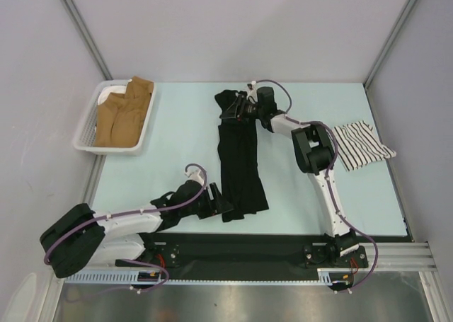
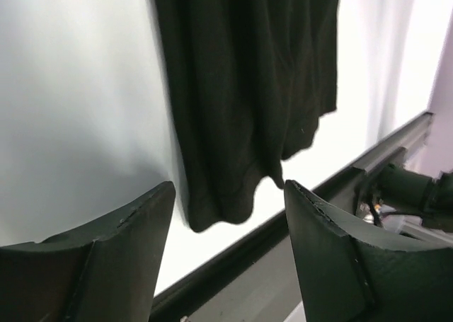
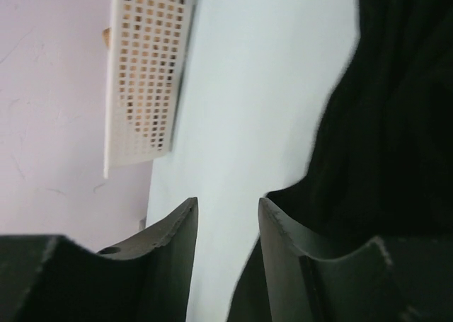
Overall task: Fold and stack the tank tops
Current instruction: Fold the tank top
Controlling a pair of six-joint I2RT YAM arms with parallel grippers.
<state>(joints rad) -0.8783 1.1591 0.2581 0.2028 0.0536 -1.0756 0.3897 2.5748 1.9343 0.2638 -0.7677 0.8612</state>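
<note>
**Black top (image 1: pixel 239 166) laid out long, a tool at each end**

The black top lies as a narrow, lengthwise-folded strip down the middle of the table (image 1: pixel 177 145). The left tool (image 2: pixel 228 191) sits at its near hem, fingers spread with nothing between them. The right tool (image 3: pixel 228 203) is at the far neck end, also parted and empty, with cloth just beside one finger. One tool per end suits keeping the strip straight, so a crosswise fold looks next. The striped top (image 1: pixel 362 145) lies compact at the right, well apart, likely waiting to be stacked.
</note>
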